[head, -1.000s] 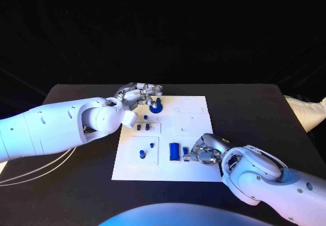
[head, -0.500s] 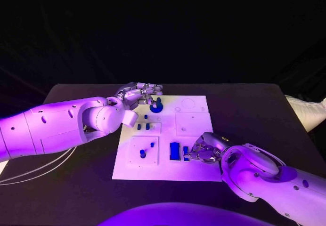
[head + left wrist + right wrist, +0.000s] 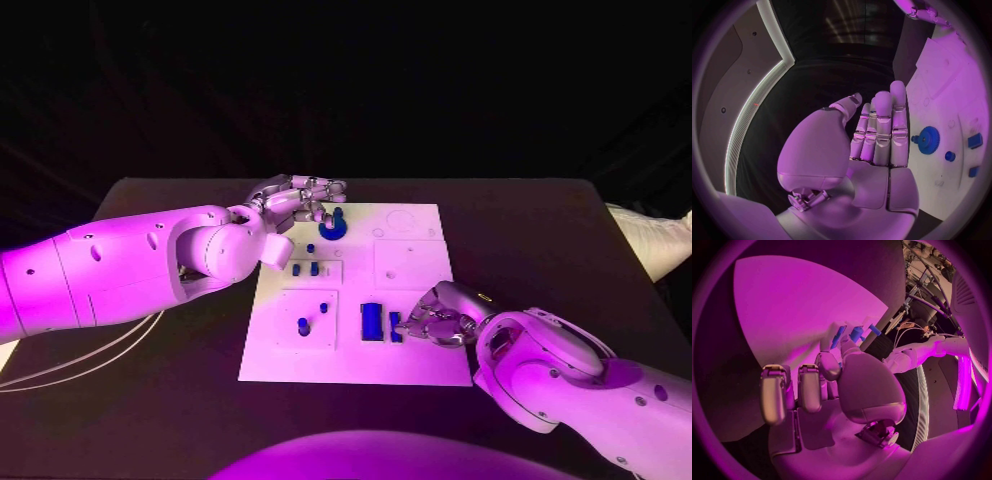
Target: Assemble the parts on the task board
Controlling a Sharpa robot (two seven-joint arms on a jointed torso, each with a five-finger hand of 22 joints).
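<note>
The white task board (image 3: pixel 411 360) lies mid-table. My left hand (image 3: pixel 296 200) hovers over its far left corner, fingers straight and holding nothing, with a blue gear (image 3: pixel 335 225) just beside the fingertips; the same left hand (image 3: pixel 879 135) and gear (image 3: pixel 928 140) appear in the left wrist view. My right hand (image 3: pixel 440 318) hovers over the board's near right part. Its thumb and a finger close around a small blue bar (image 3: pixel 394 326), seen again as the bar (image 3: pixel 839 336) past my right hand (image 3: pixel 836 385). A larger blue block (image 3: pixel 371 320) lies just left of it.
Small blue pegs (image 3: pixel 303 268) stand in the board's left middle, and another blue piece (image 3: pixel 303 326) sits in the near left square. Black table (image 3: pixel 548 230) surrounds the board. White cables (image 3: pixel 87 365) trail off the left edge.
</note>
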